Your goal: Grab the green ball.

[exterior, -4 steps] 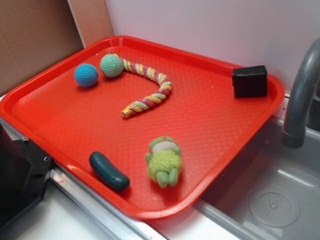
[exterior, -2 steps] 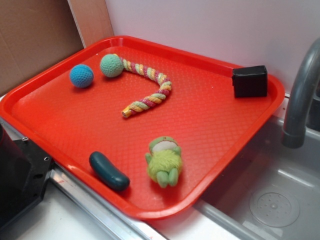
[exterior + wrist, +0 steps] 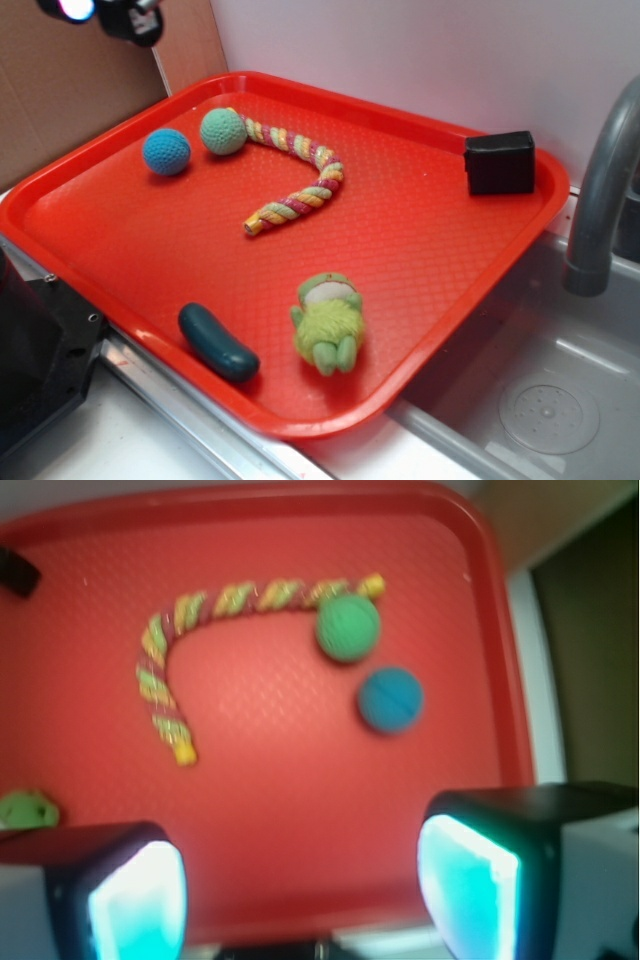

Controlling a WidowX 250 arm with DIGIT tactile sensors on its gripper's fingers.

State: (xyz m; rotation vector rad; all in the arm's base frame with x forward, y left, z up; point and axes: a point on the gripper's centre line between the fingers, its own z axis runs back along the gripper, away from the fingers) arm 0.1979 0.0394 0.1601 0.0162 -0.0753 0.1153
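With the tool (image 3: 300, 880) spread wide and empty high above the red tray (image 3: 420, 300), the green ball (image 3: 223, 131) lies touching the rope toy (image 3: 297, 180) end, just beside the blue ball (image 3: 166, 152), so a slightly off descent could pinch either neighbour instead.

This looks like a play kitchen set up for a robot to practise in. A grey sink (image 3: 560, 400) sits at the right, with a round drain in its floor and a grey tap (image 3: 600, 200) bending over it. A red tray (image 3: 420, 250) lies across the counter edge with toys on it. Behind it stand a plain white wall (image 3: 420, 50) and brown cardboard (image 3: 70, 80).
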